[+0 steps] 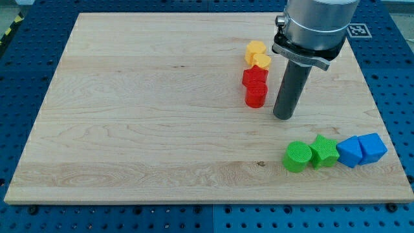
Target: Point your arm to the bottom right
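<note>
Tip [283, 116] position: just right of the red blocks [256, 86], above the green [310, 155] and blue [361, 149] row. No pincer fitted — bare rod. Steer toward the board's [129, 129] bottom-right corner — pass right of the blue pair.

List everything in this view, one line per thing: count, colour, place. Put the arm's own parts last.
wooden board: one, light wood, fills most of the view.
blue perforated table: one, blue, around the board's edges.
yellow blocks: two, yellow, touching, upper middle-right; the lower looks heart-like, the upper hexagonal.
red blocks: two, red, touching, directly below the yellow pair; the upper looks star-shaped.
green cylinder: one, green, lower right, leftmost of a row.
green star: one, green, just right of the cylinder.
blue blocks: two, blue, touching, at the row's right end.
marker tag: one, black and white, top right, partly hidden.
arm housing: one, grey, top right.
my tip: one dark rod end, right of the lower red block, above the green cylinder.
</note>
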